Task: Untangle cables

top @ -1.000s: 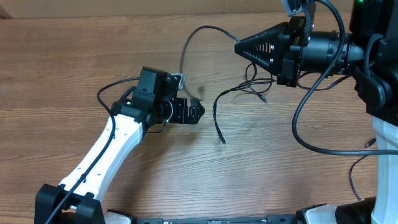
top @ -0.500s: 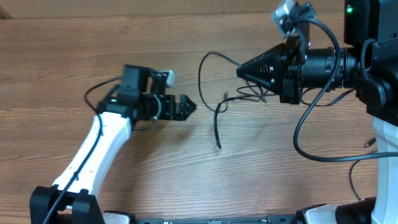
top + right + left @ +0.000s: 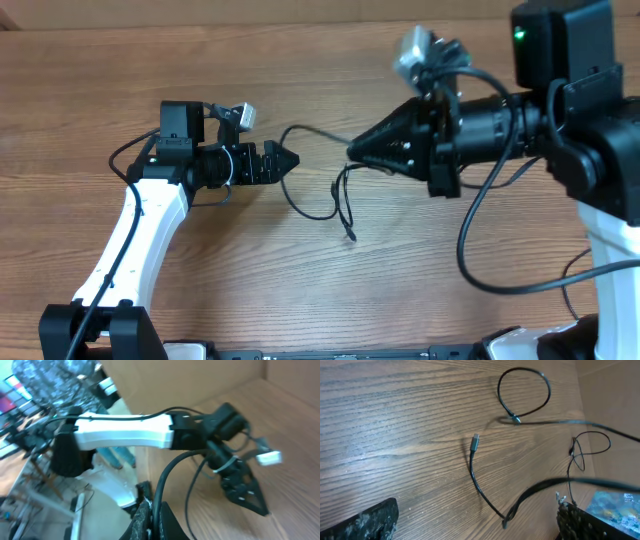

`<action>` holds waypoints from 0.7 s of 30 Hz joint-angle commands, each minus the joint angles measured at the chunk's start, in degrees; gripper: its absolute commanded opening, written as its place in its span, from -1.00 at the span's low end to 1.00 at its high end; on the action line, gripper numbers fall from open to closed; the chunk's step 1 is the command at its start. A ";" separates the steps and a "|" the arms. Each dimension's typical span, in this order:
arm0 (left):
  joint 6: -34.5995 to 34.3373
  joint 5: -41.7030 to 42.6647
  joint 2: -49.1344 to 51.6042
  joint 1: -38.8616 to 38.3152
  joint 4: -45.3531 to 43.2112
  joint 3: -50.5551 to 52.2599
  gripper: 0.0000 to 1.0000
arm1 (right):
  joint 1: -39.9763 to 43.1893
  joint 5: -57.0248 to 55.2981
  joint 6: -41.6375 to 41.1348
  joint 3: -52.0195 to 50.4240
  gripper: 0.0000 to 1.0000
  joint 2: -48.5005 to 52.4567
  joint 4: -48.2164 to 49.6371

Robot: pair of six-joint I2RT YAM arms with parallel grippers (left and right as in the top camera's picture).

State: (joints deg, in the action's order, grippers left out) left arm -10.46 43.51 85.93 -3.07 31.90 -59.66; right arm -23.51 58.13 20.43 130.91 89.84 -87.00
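A small white camera [image 3: 240,115] sits on the wrist behind the left end effector [image 3: 284,159], well to the left of the right end effector [image 3: 352,152]. Any print on the camera is too small to read. The left end effector's fingers stand wide apart above the worktop [image 3: 250,285], clamped on nothing.

The cables [image 3: 348,228] lie between the two end effectors, closest to the right one. One strand arcs leftward from the right end effector's tip and loops back over the worktop. Another runs from just under that tip toward the near edge, its long axis front to back and its grey plug [image 3: 352,237] pointing at the near side.

The right end effector is pinched together, seemingly clamped on the cables, though its tip hides the contact.
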 commanded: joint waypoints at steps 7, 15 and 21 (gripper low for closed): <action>1.38 8.04 0.31 -0.35 -2.43 -0.98 0.99 | -9.77 1.49 3.80 1.05 -0.93 -0.15 -0.13; 6.14 23.45 0.31 -0.74 -2.60 -0.98 0.99 | -15.63 1.51 6.93 1.05 -0.92 0.28 0.98; 10.21 30.03 0.31 -4.04 -2.58 -0.98 0.99 | -15.96 1.60 6.91 1.05 -0.92 1.95 1.31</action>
State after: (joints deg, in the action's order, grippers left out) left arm -4.51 66.70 85.93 -4.69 29.47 -59.66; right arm -39.16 58.72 26.46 130.91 90.56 -86.08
